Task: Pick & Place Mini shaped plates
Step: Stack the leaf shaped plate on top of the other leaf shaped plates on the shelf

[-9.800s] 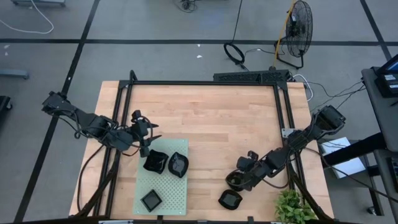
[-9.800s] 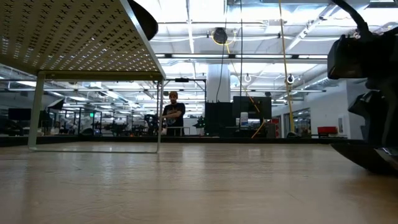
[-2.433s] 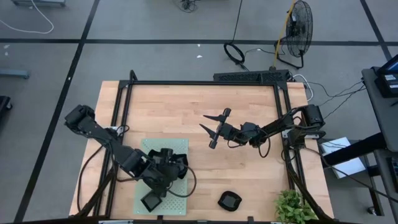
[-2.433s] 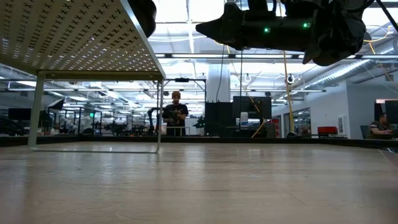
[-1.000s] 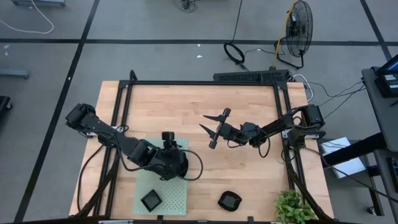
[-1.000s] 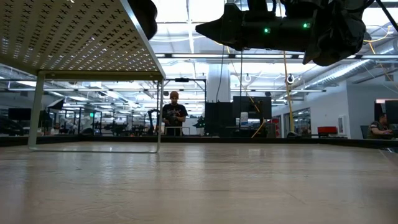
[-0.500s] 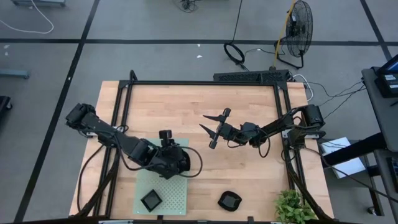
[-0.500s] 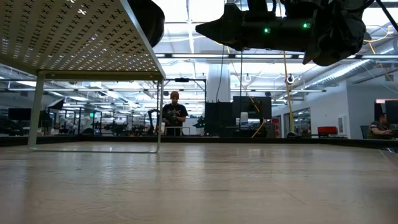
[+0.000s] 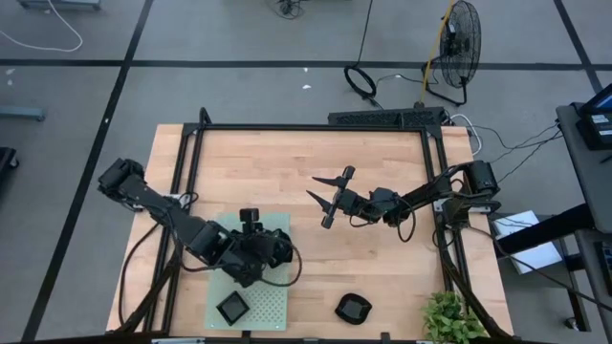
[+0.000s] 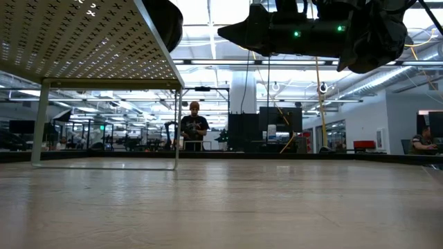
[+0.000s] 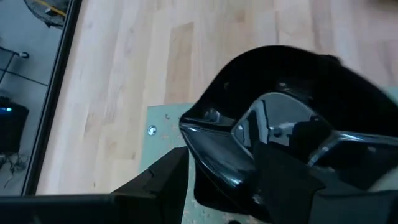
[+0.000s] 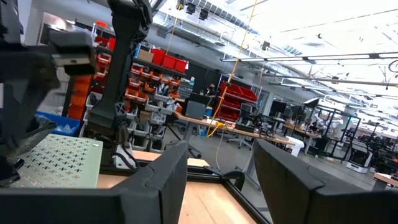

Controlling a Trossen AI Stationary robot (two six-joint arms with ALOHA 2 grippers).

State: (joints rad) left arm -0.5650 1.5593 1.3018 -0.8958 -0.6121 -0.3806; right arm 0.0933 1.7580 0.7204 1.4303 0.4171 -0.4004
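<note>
Left gripper sits low over the pale green mat, at about 7 o'clock on the table. In the left wrist view its fingers are part open at the rim of a glossy black plate, one finger outside the rim and one inside the dish; the plate rests on the mat. From above, that plate is mostly hidden under the arm.

A square plate lies flat on the mat toward 6 o'clock of the left gripper, apart from it. Another plate rests on bare wood at roughly 5 o'clock on the table, near a green plant at the table's edge.

Right gripper hangs raised near table centre, fingers part open, holding nothing.

Low view: mat's perforated underside on its legs, a person standing far back in the room.
</note>
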